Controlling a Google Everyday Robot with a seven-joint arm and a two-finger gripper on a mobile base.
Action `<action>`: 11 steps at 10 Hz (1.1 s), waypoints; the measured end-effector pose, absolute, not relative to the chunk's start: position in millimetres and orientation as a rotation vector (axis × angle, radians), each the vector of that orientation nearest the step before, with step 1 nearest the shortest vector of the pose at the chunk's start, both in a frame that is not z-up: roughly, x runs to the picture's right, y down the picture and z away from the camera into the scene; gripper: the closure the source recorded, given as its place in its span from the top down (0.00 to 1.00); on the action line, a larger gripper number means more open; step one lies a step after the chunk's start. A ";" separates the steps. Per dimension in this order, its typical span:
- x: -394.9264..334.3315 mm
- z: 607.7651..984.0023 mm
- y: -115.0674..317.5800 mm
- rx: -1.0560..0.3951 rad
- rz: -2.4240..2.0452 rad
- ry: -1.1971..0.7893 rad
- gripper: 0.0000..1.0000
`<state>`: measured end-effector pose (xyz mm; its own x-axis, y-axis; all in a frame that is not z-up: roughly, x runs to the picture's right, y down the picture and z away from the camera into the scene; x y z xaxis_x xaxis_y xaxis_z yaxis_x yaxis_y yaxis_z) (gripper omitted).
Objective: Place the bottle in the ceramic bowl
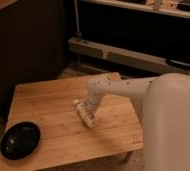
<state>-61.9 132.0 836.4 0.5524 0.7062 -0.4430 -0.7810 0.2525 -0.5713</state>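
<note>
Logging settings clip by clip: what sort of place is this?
Probably an indoor lab or office corner, judging by the low wooden table, dark wall and metal rail behind. The gripper is down at the bottle on the table; the ceramic bowl sits near a corner.

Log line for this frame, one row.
stage: at bottle | gripper: low at table middle, on bottle | bowl: near left corner of table, no bottle in it
</note>
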 end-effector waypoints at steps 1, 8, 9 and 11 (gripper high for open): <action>-82.7 829.8 125.0 -0.866 0.997 0.076 0.04; -250.8 735.3 134.1 -1.188 0.694 -0.178 0.04; -258.3 724.2 141.7 -1.222 0.649 -0.178 0.04; -272.8 693.8 159.7 -1.276 0.530 -0.178 0.04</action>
